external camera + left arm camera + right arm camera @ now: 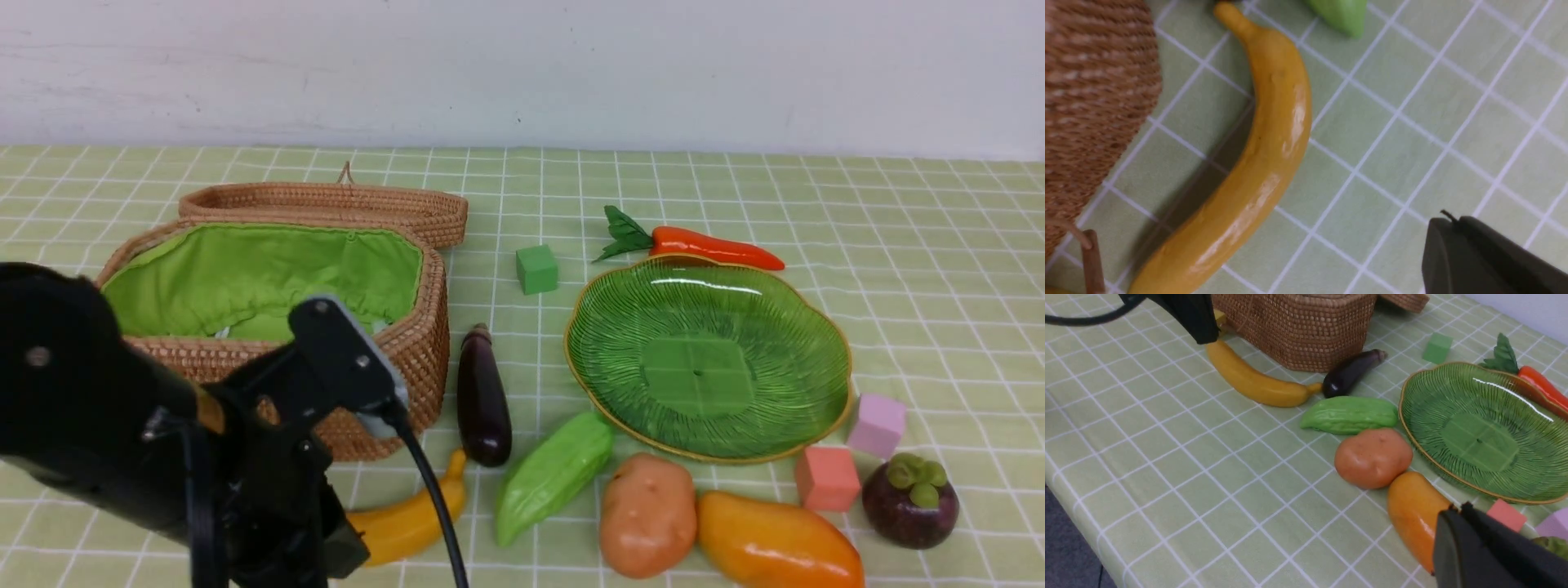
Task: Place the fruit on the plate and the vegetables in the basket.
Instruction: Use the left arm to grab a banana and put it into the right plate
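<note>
Left claw (1447, 222): shut, gripping nothing, low over the green checked cloth (1412, 122). Close by but apart from it in the left wrist view, long curved yellow banana (1265, 163), running off toward 1 o'clock in the front view. At the banana's 12 o'clock, large brown woven wicker basket (408, 351) with bright green lining, lid thrown back.

Right claw (1453, 516): closed as well, holding nothing, one end of the orange-yellow mango (1412, 506) partly hidden behind its fingertips. At the mango's 10 o'clock, touching it, brown potato (647, 514). Farther that way, light green bumpy gourd (555, 474), then dark purple eggplant (483, 400). At the mango's 12 o'clock, wide green ribbed glass plate (710, 359). At the plate's 12, orange-red carrot (710, 245); at its 4, round dark purple mangosteen (910, 498).
</note>
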